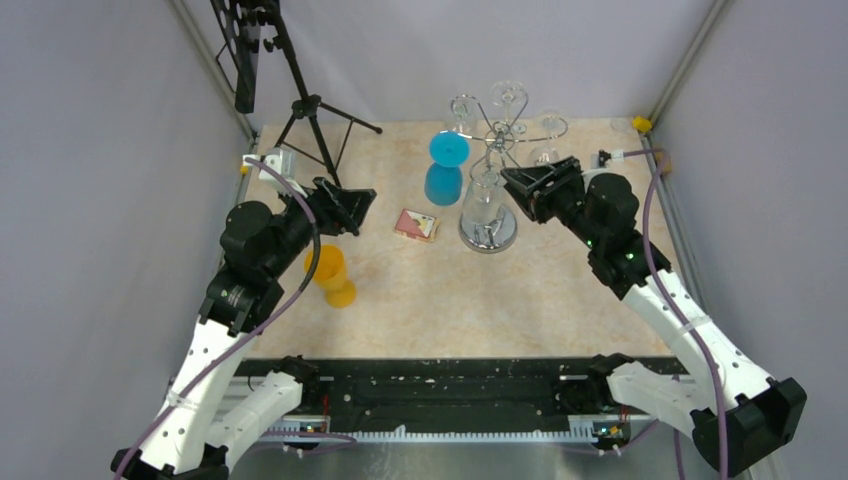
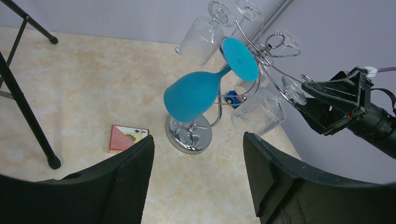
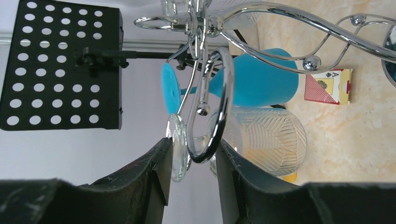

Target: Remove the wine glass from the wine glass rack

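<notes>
Both my arms reach up from the near edge of the table (image 1: 450, 310), elbows bent outward. My left claw (image 1: 350, 210) hangs over the left half and points toward the rack, its fingers spread wide with nothing between them. An orange goblet (image 1: 330, 275) sits on the table just under that forearm. My right claw (image 3: 191, 145) is raised level with the rack's scroll arms on its right side. Its fingers are drawn fairly close, one on each side of the foot of the clear patterned wine glass (image 3: 266, 140) and the chrome hook that foot hangs from. One finger looks to touch the foot's rim, but I cannot tell whether I have a firm hold. That glass hangs bowl-down on the near side of the wine glass rack (image 1: 488, 237), whose disc base stands mid-table. A blue wine glass (image 1: 445, 170) hangs on the rack's left and more clear glasses (image 1: 508, 95) hang at its far side. A playing card box (image 1: 415, 224) lies left of the base. A black tripod (image 1: 310, 110) stands at the far left corner.
</notes>
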### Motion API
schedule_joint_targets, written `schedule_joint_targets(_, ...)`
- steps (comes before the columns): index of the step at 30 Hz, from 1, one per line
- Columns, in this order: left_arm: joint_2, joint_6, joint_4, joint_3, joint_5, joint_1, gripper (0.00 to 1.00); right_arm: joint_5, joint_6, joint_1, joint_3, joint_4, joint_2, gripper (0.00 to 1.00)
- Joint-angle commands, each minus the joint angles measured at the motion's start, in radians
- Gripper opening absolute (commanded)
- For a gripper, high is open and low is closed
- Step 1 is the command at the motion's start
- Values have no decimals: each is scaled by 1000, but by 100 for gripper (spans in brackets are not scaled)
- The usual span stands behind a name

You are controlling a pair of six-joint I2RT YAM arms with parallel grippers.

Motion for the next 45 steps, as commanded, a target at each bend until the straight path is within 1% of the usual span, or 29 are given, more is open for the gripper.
schedule_joint_targets(1, 1, 32, 58, 12, -3, 3, 73, 21, 5, 24, 52, 54, 22, 39)
schedule_joint_targets(3, 1, 37, 57, 13, -2, 3, 73, 21, 1, 29, 59, 55, 31, 35)
schedule_joint_targets(10, 4, 58, 38, 26, -20, 3, 74, 30, -23, 37, 69, 56, 31, 26)
schedule_joint_targets(16, -4, 67, 26, 24, -38, 3, 74, 59, -78, 38, 95, 9, 23, 14)
schedule_joint_targets(19, -4, 67, 26, 24, -40, 4, 74, 62, -91, 38, 93, 15, 22, 11)
schedule_joint_targets(22, -4, 67, 25, 24, -41, 3, 74, 58, -96, 38, 88, 41, 22, 0)
schedule_joint_targets(27, -2, 60, 21, 23, -42, 3, 74, 63, -101, 38, 88, 82, 18, 0)
schedule_joint_targets(31, 1, 51, 22, 22, -34, 3, 74, 72, -71, 39, 71, 179, 16, 0)
schedule_joint_targets(38, 2, 44, 21, 22, -30, 3, 74, 70, -41, 38, 72, 219, 23, 0)
schedule_joint_targets(45, 1, 36, 21, 21, -29, 4, 74, 62, -33, 38, 78, 208, 26, 0)
